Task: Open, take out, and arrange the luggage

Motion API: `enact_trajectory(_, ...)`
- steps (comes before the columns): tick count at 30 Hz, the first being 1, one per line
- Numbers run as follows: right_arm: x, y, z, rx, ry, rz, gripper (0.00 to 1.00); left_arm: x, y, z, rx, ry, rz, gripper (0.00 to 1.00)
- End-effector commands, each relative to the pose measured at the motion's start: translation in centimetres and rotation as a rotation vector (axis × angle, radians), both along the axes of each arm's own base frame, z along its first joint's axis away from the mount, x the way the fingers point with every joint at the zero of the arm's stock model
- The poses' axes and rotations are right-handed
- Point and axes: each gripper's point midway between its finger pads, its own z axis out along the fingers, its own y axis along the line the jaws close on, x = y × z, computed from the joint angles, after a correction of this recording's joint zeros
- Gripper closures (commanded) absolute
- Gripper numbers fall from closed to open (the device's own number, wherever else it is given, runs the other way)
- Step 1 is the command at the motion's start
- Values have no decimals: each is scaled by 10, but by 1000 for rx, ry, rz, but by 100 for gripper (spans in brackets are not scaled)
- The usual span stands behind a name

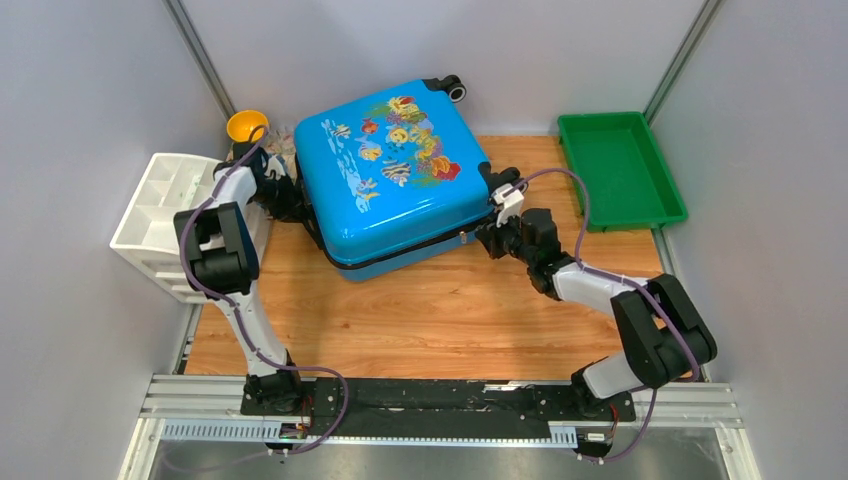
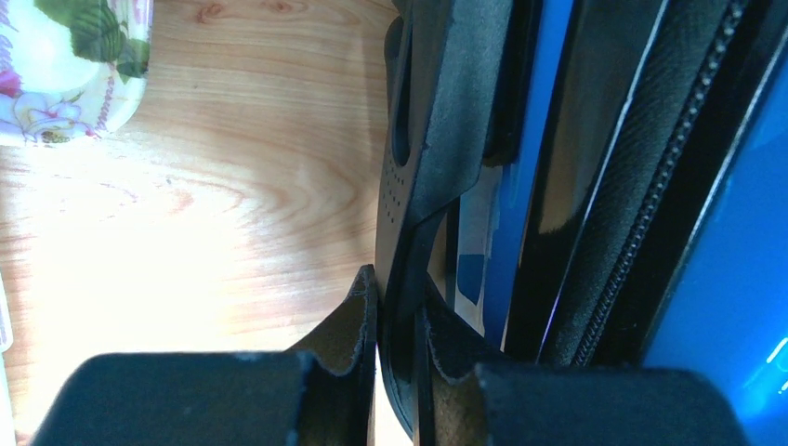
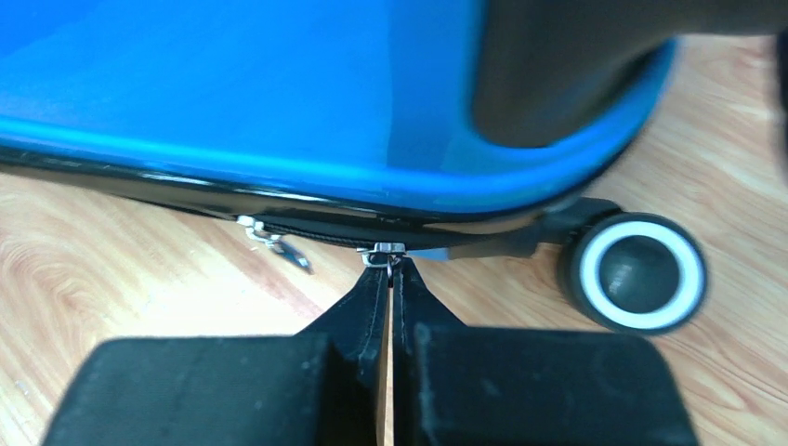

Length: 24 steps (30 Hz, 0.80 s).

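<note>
Looking down on the suitcase (image 1: 395, 180), flat on the table (image 1: 450, 330) toward the far side, printed lid up and shut. Left gripper (image 2: 400, 290) first: clenched on the black handle (image 2: 446, 111) at the case's left end, squeezing the strap from both sides. Over to the right gripper (image 3: 390, 269): pressed together right at the silver zipper pull (image 3: 384, 251) near the right corner, seemingly nipping it, just beside a wheel (image 3: 639, 272). Spotting a second pull (image 3: 279, 243) dangling free further along the zip. Judging the shell: glossy, stiff and slippery, probably bulky rather than heavy, so no sense grabbing the smooth faces; better to hold by handle, pulls or lid rim. Expecting that tiny pull to slip out of a pinch, and the wheels to let the case skate without the left-hand anchor. Noting the surroundings: white organiser (image 1: 160, 215) just to the left, yellow cup (image 1: 246, 125) and a flowered pouch (image 2: 74, 65) by the far left corner, green tray (image 1: 620, 170) at far right, possibly crowding a swinging lid.
</note>
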Motion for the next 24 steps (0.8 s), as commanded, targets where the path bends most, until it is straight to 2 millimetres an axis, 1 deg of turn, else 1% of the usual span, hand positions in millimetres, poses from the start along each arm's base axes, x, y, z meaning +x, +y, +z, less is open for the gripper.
enact_trajectory(1, 27, -35, 35, 4, -68, -138, 100, 24, 30, -12, 76, -47, 13, 100)
enact_trajectory(3, 33, -48, 39, 7, -68, -168, 100, 28, 32, -10, 81, -54, 5, 100)
enact_trajectory(4, 36, -50, 41, 5, -69, -173, 100, 29, 35, -13, 83, -50, 7, 100)
enact_trajectory(5, 41, -53, 47, 2, -76, -182, 100, 30, 36, -12, 87, -52, 4, 100)
enact_trajectory(10, 57, -73, 57, -72, -119, -187, 100, 34, 42, -15, 93, -48, 2, 100)
enact_trajectory(11, 62, -84, 57, -82, -124, -199, 100, 36, 44, -13, 97, -53, 3, 100)
enact_trajectory(13, 70, -93, 56, -94, -129, -183, 100, 36, 44, -16, 100, -48, -6, 100)
enact_trajectory(14, 77, -108, 56, -98, -132, -198, 100, 38, 45, -15, 104, -52, -8, 100)
enact_trajectory(15, 82, -109, 55, -94, -136, -165, 100, 40, 46, -15, 109, -57, -17, 100)
enact_trajectory(16, 86, -114, 55, -103, -148, -157, 100, 41, 48, -17, 113, -54, -17, 100)
enact_trajectory(17, 94, -126, 60, -126, -196, -158, 100, 44, 49, -15, 118, -57, -20, 100)
enact_trajectory(18, 99, -127, 58, -130, -210, -132, 100, 45, 49, -20, 118, -49, -27, 100)
enact_trajectory(20, 111, -135, 61, -156, -265, -108, 100, 52, 52, -15, 124, -63, -35, 100)
enact_trajectory(21, 115, -130, 54, -148, -264, -63, 100, 54, 52, -19, 121, -57, -37, 100)
enact_trajectory(23, 128, -126, 66, -129, -317, -32, 100, 61, 53, -15, 122, -76, -45, 100)
enact_trajectory(24, 134, -134, 57, -111, -303, -19, 100, 64, 53, -19, 117, -73, -48, 100)
